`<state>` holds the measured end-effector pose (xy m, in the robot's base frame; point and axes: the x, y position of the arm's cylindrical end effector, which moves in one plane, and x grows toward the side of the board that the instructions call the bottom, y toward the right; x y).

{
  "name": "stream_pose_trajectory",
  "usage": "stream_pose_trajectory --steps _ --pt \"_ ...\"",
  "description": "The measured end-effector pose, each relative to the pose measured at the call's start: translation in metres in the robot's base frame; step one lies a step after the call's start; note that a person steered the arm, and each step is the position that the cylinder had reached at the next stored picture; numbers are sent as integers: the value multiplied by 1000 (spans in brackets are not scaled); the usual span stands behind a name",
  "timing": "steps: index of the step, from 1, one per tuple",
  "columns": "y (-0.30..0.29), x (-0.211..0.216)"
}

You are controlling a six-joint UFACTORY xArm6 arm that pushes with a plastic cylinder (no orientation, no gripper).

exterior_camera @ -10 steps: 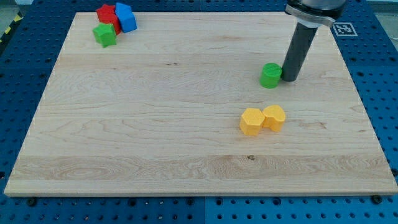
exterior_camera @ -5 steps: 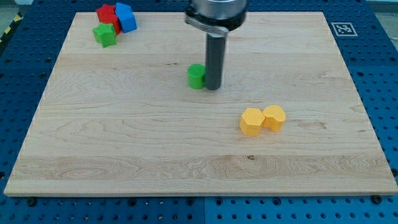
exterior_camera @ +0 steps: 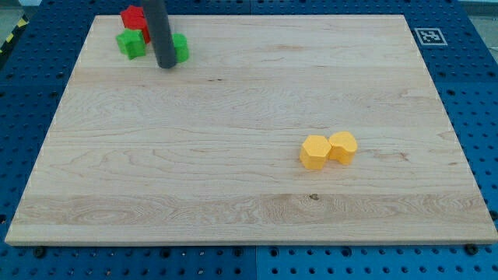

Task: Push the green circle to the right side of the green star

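The green star [exterior_camera: 131, 43] sits near the board's top left corner. The green circle [exterior_camera: 180, 47] lies to the star's right, partly hidden behind my dark rod. My tip [exterior_camera: 166, 65] rests on the board between the two green blocks, slightly below them, touching the circle's left side. A red block [exterior_camera: 134, 18] stands just above the star. The blue block seen earlier is hidden behind the rod.
Two yellow blocks [exterior_camera: 315, 152] [exterior_camera: 343, 146] lie side by side, touching, right of the board's middle. The wooden board [exterior_camera: 233, 194] lies on a blue perforated table, with a marker tag [exterior_camera: 429, 36] past its top right corner.
My tip has swept from the board's right side to the top left, pushing the green circle along. The circle now lies just right of the green star. The yellow blocks have not moved.
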<state>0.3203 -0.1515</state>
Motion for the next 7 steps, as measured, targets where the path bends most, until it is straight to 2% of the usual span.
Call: stream_pose_trajectory --steps 1,2,3,4,5,6,7 --pt "-14 -3" --pt "-3 2" --pt "38 8" --pt "53 -6" --pt "40 -20" --pt "9 -23" --pt "7 -16"
